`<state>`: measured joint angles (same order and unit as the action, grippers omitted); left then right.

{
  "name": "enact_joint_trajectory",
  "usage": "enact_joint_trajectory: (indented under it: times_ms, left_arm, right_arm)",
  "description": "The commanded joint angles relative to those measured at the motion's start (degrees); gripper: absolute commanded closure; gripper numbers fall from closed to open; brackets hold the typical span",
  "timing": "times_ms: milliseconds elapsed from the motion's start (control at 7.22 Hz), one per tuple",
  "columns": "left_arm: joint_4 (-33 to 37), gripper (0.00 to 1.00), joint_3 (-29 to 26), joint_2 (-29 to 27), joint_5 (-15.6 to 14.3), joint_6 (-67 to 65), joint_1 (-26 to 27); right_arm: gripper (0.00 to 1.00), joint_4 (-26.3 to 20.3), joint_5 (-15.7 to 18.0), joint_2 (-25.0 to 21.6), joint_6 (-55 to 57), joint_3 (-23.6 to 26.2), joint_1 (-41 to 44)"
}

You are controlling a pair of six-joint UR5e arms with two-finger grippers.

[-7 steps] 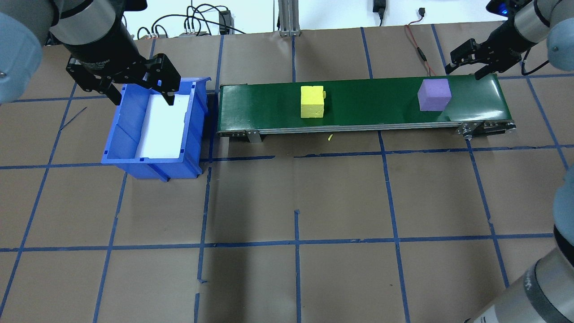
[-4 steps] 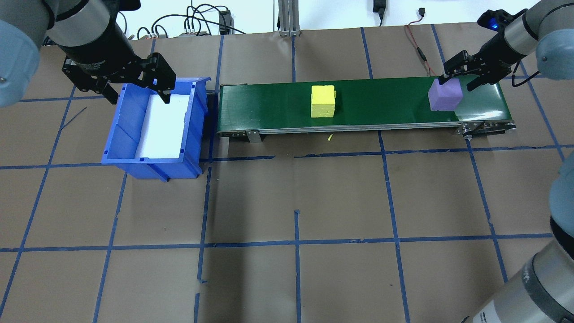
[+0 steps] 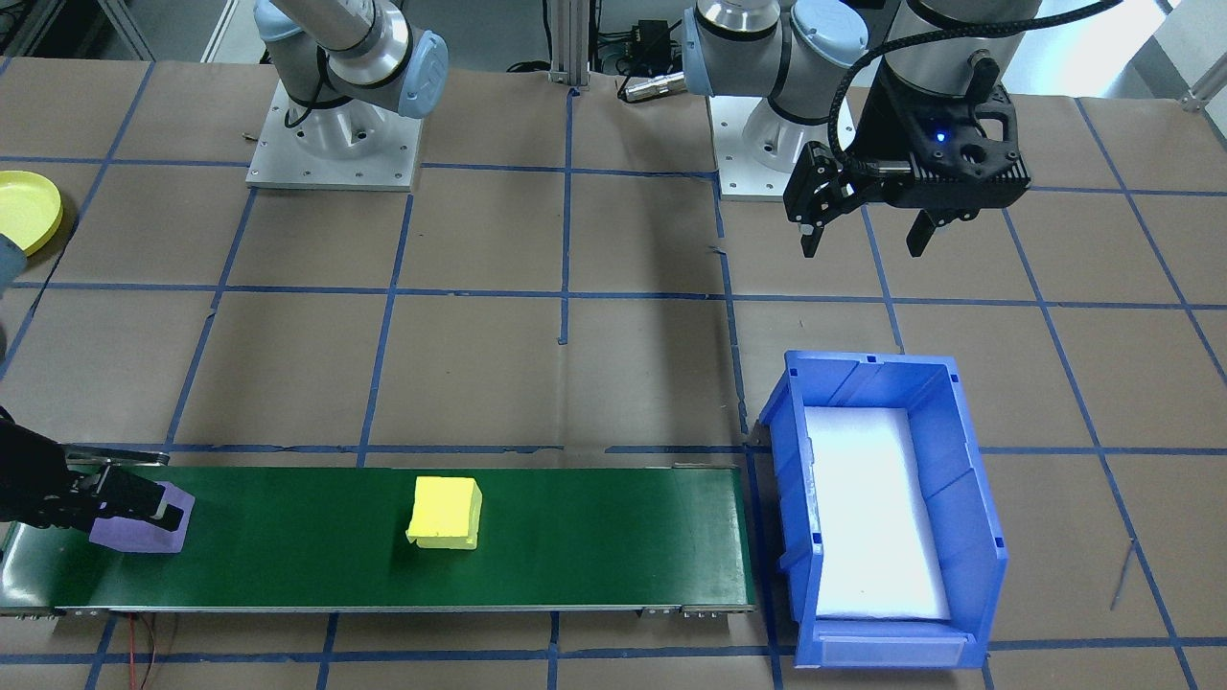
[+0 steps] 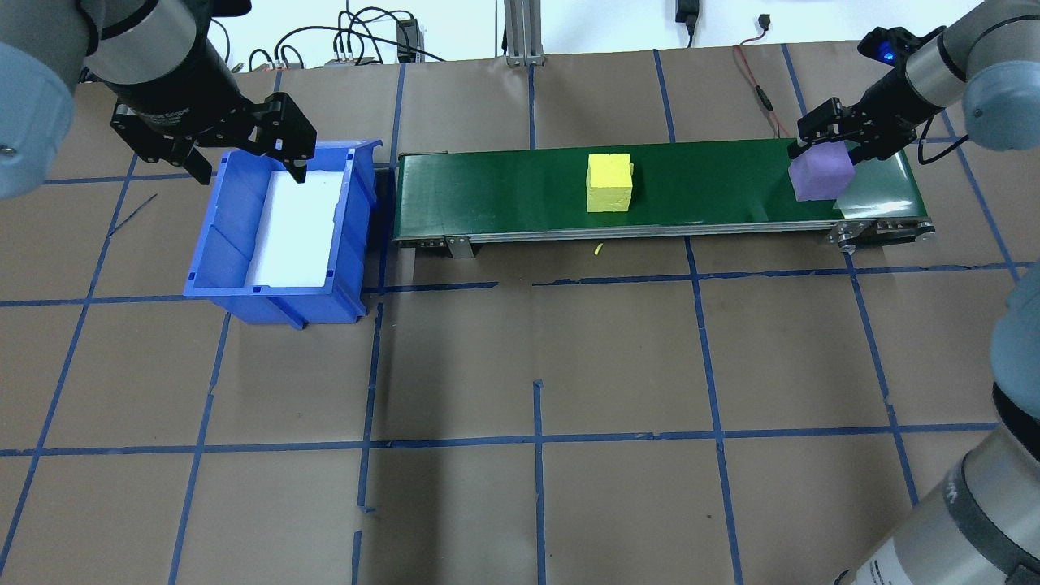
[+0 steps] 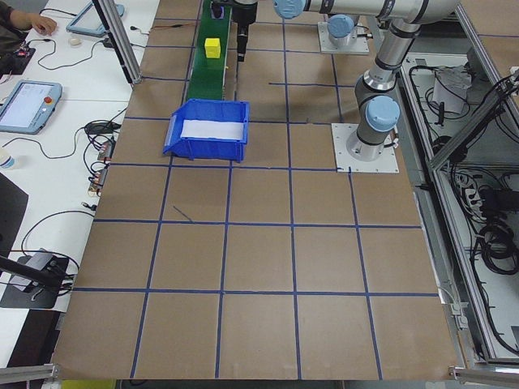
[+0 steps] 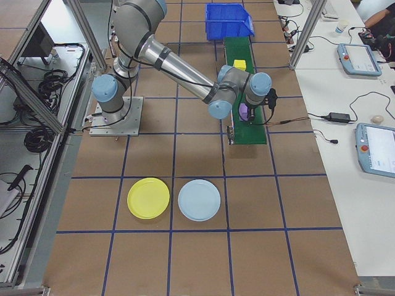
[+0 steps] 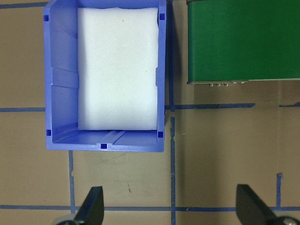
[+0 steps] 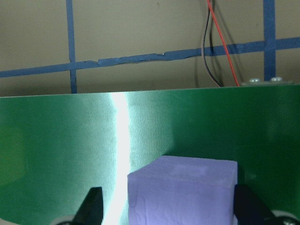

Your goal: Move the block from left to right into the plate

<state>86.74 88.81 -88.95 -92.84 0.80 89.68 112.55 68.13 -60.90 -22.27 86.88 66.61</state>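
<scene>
Purple block [image 8: 183,192] between right gripper [image 8: 168,208] fingers [image 8: 91,206] — one finger touching, on belt [image 8: 61,140]

A conveyor [image 4: 650,191] lies along the far edge of the worktop [image 4: 536,366], with a bin [image 4: 280,236] just off its end toward the worktop's left edge. One block [image 4: 609,183] sits on the conveyor near its middle; another block [image 4: 821,177] sits near its other end, between the fingers of the right hand [image 4: 837,140]. The left hand [image 4: 244,158] hangs over the bin's far rim. The plate [image 6: 148,198] lies near the worktop's right edge, well apart from the conveyor, just beside a second plate [image 6: 199,200].
</scene>
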Motion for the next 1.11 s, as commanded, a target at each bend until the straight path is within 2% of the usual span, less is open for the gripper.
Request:
enact_joint_trajectory:
  times_ms: [0, 138, 277, 415, 554, 692, 969]
  left_arm:
    - [-0.2, 0.00, 0.1, 0.0, -0.1, 0.0, 0.0]
    - [-0.2, 0.00, 0.1, 0.0, -0.1, -0.1, 0.0]
    - [-0.4, 0.00, 0.1, 0.0, -0.1, -0.1, -0.1]
    - [-0.4, 0.00, 0.1, 0.0, -0.1, -0.4, 0.1]
    - [-0.4, 0.00, 0.2, 0.0, -0.1, -0.1, -0.1]
    - [-0.4, 0.00, 0.2, 0.0, -0.1, -0.1, 0.0]
    - [-0.4, 0.00, 0.2, 0.0, -0.1, -0.3, 0.0]
  right_arm:
    - [0.16, 2.3, 0.7, 0.5, -0.6, 0.4, -0.1]
    - [0.32, 2.4, 3.6, 0.5, -0.8, 0.3, -0.1]
    - [0.55, 2.3, 6.5, 0.5, -2.2, -0.1, -0.1]
    - [0.63, 2.3, 8.9, 0.0, -2.1, -2.0, -0.3]
    - [0.65, 1.5, 12.9, 0.0, -2.8, -5.9, -1.0]
    - [0.66, 1.5, 16.0, 0.0, -6.8, -7.3, -3.7]
    - [0.66, 0.9, 15.3, 0.1, -20.5, -5.4, -14.7]
